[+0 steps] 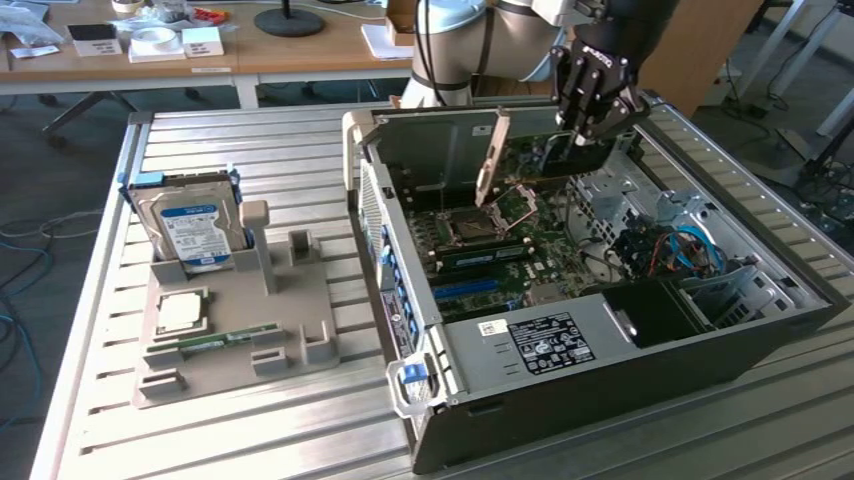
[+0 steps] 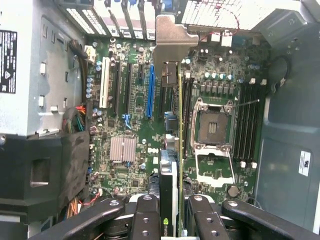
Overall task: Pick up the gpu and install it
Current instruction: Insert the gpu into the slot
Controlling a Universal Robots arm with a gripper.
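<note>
My gripper (image 1: 585, 128) hangs over the open computer case (image 1: 601, 370) and is shut on the gpu (image 1: 505, 165). The gpu is a thin dark card with a silver bracket at one end, held on edge above the motherboard (image 1: 534, 250). In the wrist view the black fingers (image 2: 145, 220) clamp both sides of the gpu (image 2: 179, 125). Its silver bracket (image 2: 172, 40) points toward the case's rear slot openings. The card's edge floats between the long blue slot (image 2: 150, 90) and the open CPU socket (image 2: 212, 127). It is not seated in any slot.
A grey parts holder (image 1: 314, 300) lies on the slatted table at the exterior view's left. It carries a blue-labelled hard drive (image 1: 194, 230), a CPU (image 1: 180, 310) and a green RAM stick (image 1: 214, 340). Inside the case are cables (image 1: 674, 250) and a drive cage. Desks stand behind.
</note>
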